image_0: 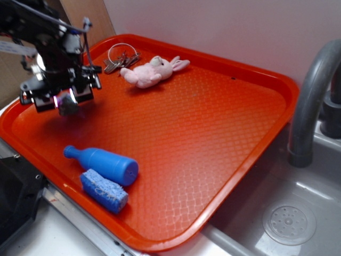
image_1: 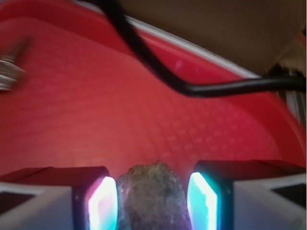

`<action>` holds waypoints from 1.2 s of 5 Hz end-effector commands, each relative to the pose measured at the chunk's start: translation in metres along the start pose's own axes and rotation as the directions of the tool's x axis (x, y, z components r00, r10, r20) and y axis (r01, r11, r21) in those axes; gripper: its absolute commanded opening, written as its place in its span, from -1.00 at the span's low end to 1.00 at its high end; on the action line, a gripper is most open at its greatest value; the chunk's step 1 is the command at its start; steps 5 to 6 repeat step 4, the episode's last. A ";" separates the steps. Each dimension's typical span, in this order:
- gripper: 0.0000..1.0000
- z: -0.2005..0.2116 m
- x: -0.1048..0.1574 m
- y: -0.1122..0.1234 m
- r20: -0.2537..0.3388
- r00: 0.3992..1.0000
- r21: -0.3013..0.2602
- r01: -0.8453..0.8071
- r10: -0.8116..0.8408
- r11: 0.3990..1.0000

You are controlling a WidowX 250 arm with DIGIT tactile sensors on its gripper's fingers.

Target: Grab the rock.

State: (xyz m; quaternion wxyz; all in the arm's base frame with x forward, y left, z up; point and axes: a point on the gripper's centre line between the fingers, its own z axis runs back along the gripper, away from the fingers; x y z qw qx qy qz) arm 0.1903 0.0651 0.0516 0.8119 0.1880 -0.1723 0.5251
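Your hand [image_0: 66, 101] sits low over the left part of the red tray [image_0: 213, 138], near its left rim. The rock [image_0: 67, 105] is between the fingers: in the wrist view it [image_1: 151, 199] fills the gap between the two glowing pads [image_1: 102, 203], with no space showing on either side. So the pads are close around the rock, but you cannot tell from these views whether they press on it. In the exterior view the rock shows as a grey lump just below the fingertips; whether it rests on the tray or is lifted off it is not clear.

A black cable [image_1: 158, 67] crosses the wrist view above the tray floor.

Elsewhere on the tray, the keys [image_0: 120, 57] lie on a ring at the far edge, just beside the pink bunny [image_0: 152, 71], which lies on its side with its ears pointing right. Both are well apart from your hand. Toward the near edge, a blue bottle [image_0: 104, 164] lies on its side, and a blue sponge [image_0: 104, 191] lies just in front of it, touching or nearly so.

To the right of the tray you have a grey sink [image_0: 290, 221] with a round drain and a curved grey faucet [image_0: 311, 101].
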 end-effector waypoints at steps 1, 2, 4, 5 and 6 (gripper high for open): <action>-1.00 0.114 0.039 -0.022 -0.094 0.931 -0.386 0.293 -0.353 0.875; -1.00 0.176 0.037 -0.032 -0.082 0.839 -0.593 0.393 -0.539 0.702; -1.00 0.200 0.031 -0.038 -0.091 0.684 -0.694 0.478 -0.724 0.539; -1.00 0.200 0.031 -0.038 -0.091 0.684 -0.694 0.478 -0.724 0.539; -1.00 0.200 0.031 -0.038 -0.091 0.684 -0.694 0.478 -0.724 0.539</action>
